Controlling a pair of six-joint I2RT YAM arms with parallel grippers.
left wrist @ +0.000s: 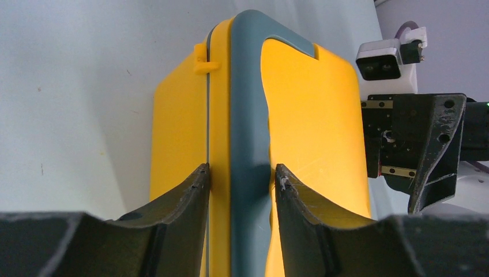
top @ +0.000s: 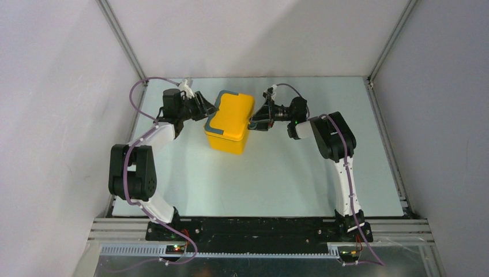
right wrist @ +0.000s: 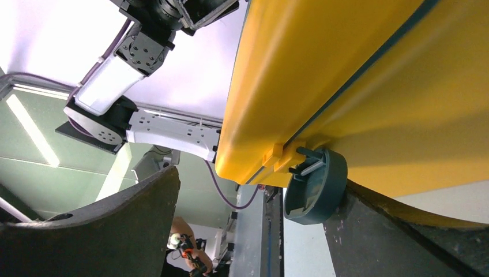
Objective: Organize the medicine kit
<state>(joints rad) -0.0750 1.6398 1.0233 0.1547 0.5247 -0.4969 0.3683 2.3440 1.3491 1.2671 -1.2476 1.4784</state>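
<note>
Clamping the blue-grey handle of the bright yellow plastic medicine kit, your left gripper held it upright btwn both tools. Right gripper gaped beside the round latch; prying there could've tipped the kit.

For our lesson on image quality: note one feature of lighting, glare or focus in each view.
Top external: soft, even light, hardly any shadow beside the medicine kit. Left wrist: the kit is sharp, the left gripper dark. Right wrist: top-left corner washes out to white, right gripper nearly in silhouette.
</note>
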